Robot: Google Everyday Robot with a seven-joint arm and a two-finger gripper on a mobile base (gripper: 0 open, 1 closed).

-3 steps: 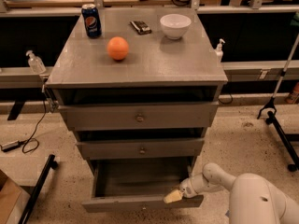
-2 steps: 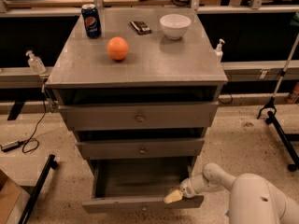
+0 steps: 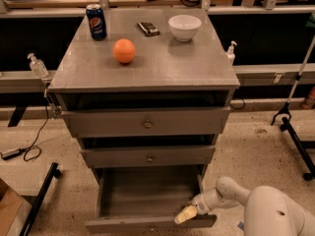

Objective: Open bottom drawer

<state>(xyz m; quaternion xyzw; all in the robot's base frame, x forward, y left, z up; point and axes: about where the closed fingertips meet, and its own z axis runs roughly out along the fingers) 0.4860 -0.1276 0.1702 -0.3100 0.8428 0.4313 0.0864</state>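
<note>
A grey cabinet [image 3: 162, 63] with three drawers is seen from above and in front. The robot's white arm [image 3: 275, 215] is seen at the cabinet's lower right, reaching in toward its foot. The bottom drawer [image 3: 142, 195] is found at the base of the cabinet, pulled well out, so that its bare inside is shown. The top drawer [image 3: 146, 123] and the middle drawer [image 3: 147, 157] above it are slightly open, each with a small round knob.

The gripper [image 3: 186, 214] is placed at the right part of the bottom drawer's front panel, at its upper edge. How far it is open cannot be told, but nothing is held.

On the cabinet's top, a white bowl [image 3: 184, 27] is set at the back right. An orange [image 3: 124, 50] lies left of centre. A blue can [image 3: 96, 21] stands upright at the back left, and a small dark object [image 3: 147, 28] lies between can and bowl.
</note>
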